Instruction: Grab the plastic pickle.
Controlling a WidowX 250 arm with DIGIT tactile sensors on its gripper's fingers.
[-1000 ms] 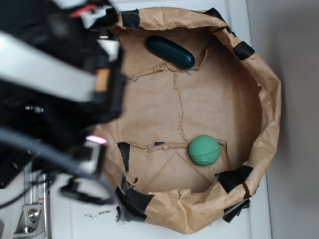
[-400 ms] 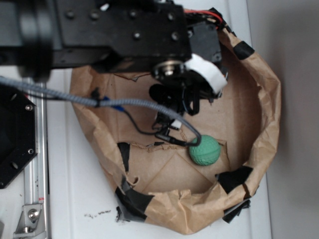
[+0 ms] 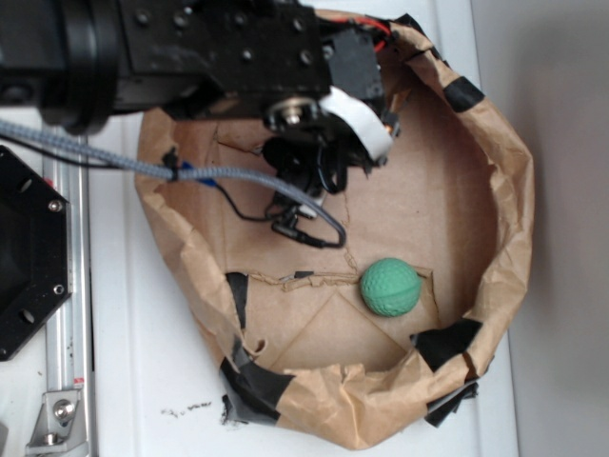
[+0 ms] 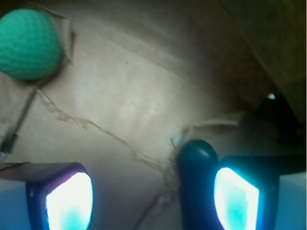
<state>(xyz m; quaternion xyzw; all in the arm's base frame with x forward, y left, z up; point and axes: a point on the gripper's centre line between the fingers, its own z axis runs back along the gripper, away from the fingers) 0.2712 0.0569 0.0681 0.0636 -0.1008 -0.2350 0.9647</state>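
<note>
paper nest (image 3: pixel 504 190): big crumpled brown-paper ring patched with black tape, everything in play sits on its floor.

arm (image 3: pixel 209 57): in the exterior view the black arm comes in from 9 o'clock and covers the upper-left part of the nest, so the target is totally hidden from that camera.

gripper (image 4: pixel 152 201): wrist view shows both fingers at the bottom edge, spread wide with plenty of bare paper between them, so it's released and holding nothing.

plastic pickle (image 4: pixel 194 184): dark teal, glossy, only its rounded end shows. It lies on the nest floor inside the gap but way off-centre, tucked right up against the inner side of the finger at 5 o'clock; can't tell if it's actually touching.

long axis: looks like it runs roughly 12 to 6 in the wrist view, i.e. along the fingers and not across them, with the rest of it dropping out of frame at the bottom.

green ball (image 3: pixel 390 287): dimpled decoy, well apart at 10 o'clock in the wrist view, nowhere near the fingers.

next move (guess): nudge toward 3 o'clock to centre the pickle, then close.
</note>
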